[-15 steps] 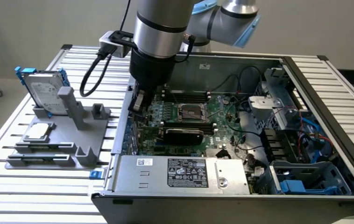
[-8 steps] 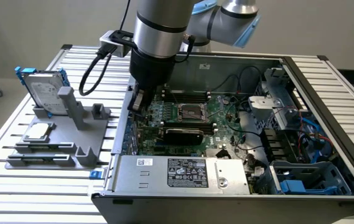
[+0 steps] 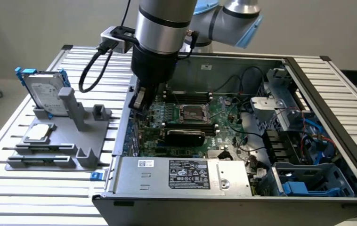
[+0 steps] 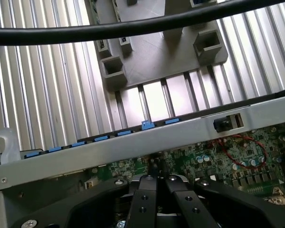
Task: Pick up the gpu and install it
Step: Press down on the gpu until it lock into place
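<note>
Already inside the open computer case (image 3: 329, 94), the gripper (image 4: 157, 183) sits with fingers pressed together, holding nothing, low over the motherboard (image 3: 188, 117) by the case wall (image 4: 133, 147) on the exterior view's left. The gpu (image 3: 185, 136), black shroud up, lies seated across the board near the power supply (image 3: 185, 175), apart from the gripper. Tight room: wall beside, memory slots opposite. Gray fixture (image 3: 59, 141) on the tabletop (image 3: 34, 197) holds the hard drive (image 3: 43, 94).
</note>
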Robot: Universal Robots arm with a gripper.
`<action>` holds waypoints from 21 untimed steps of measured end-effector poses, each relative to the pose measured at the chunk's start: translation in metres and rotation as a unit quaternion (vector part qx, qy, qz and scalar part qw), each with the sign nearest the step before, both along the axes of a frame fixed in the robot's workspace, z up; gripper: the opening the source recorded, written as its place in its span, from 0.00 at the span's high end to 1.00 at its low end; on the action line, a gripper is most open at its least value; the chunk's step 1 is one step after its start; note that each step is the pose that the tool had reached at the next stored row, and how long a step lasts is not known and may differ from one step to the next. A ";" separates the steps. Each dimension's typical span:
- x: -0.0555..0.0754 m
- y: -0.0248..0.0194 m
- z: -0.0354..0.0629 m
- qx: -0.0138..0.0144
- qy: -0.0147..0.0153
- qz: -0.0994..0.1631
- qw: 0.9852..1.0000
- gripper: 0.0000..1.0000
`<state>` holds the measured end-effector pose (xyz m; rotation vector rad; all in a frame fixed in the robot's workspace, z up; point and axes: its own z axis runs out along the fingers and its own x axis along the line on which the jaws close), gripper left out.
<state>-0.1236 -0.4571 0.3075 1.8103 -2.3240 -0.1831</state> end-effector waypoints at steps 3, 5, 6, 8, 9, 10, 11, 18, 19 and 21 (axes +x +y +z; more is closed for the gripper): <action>0.001 -0.0003 0.0001 -0.003 0.000 0.000 1.000 0.89; 0.002 -0.0013 -0.0006 -0.004 0.000 0.000 1.000 0.89; 0.002 -0.0022 -0.0012 -0.004 0.000 0.000 1.000 0.89; 0.002 -0.0039 -0.0029 -0.005 0.000 0.000 1.000 0.89; 0.002 -0.0045 -0.0039 -0.005 0.000 0.000 1.000 0.89; 0.002 -0.0051 -0.0046 -0.005 0.000 0.000 1.000 0.89; 0.002 -0.0055 -0.0052 -0.006 0.000 0.000 1.000 0.89; 0.002 -0.0057 -0.0087 -0.007 0.000 -0.003 1.000 0.89; 0.001 -0.0057 -0.0093 -0.007 0.000 -0.005 1.000 0.89; 0.001 -0.0058 -0.0100 -0.007 0.000 -0.008 1.000 0.89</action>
